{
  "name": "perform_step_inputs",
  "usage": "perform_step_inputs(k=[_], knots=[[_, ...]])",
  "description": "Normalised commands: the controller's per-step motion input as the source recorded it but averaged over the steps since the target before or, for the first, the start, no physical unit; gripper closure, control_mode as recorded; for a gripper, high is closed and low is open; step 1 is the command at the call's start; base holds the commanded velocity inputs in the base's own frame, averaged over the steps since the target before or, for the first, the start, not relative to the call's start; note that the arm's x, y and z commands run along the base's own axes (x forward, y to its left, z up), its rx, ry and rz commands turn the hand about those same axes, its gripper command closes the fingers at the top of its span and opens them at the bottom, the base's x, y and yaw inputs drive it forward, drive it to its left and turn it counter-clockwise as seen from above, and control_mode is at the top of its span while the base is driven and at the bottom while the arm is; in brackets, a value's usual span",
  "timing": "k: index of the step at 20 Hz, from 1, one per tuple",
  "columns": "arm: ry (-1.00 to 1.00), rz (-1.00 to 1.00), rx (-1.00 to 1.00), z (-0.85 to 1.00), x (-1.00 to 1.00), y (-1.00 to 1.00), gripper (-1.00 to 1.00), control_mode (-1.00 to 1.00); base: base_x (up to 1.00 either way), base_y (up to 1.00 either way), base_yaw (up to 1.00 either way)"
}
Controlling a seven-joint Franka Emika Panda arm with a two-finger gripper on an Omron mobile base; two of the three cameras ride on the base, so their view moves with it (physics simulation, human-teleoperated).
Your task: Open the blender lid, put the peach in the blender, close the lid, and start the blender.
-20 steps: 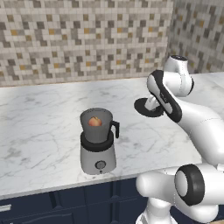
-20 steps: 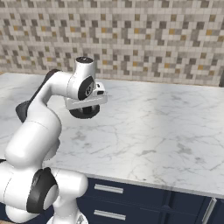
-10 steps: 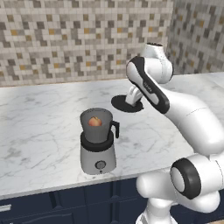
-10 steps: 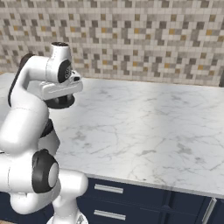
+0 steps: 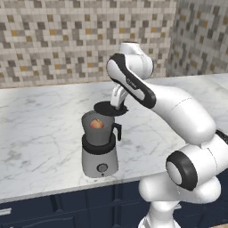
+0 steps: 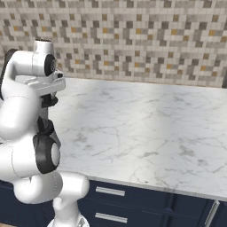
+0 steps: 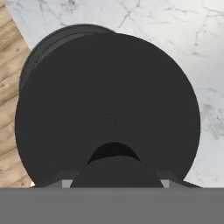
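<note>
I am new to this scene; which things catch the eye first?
The white arm bends over the counter, its gripper holding the lid just above the back rim of the open blender. The peach sits inside the jar.
</note>
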Motion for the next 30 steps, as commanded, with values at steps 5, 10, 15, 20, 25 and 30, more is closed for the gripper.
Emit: perform_step_inputs(k=[5, 10, 15, 20, 25, 30], knots=[[0.05, 0.06, -0.05, 0.0, 0.0, 0.34, 1.0, -1.0, 0.0, 0.0, 0.0], [0.04, 0.0, -0.07, -0.1, 0.0, 0.12, 1.0, -1.0, 0.0, 0.0, 0.0], [0.0, 0.0, -0.06, -0.17, -0.07, 0.12, 1.0, -1.0, 0.0, 0.0, 0.0], [-0.06, 0.0, -0.02, -0.07, -0.1, 0.17, 1.0, -1.0, 0.0, 0.0, 0.0], [-0.14, 0.0, 0.0, -0.03, -0.15, 0.04, 1.0, -1.0, 0.0, 0.0, 0.0], [-0.07, 0.0, 0.0, -0.05, -0.01, 0.0, 1.0, -1.0, 0.0, 0.0, 0.0]])
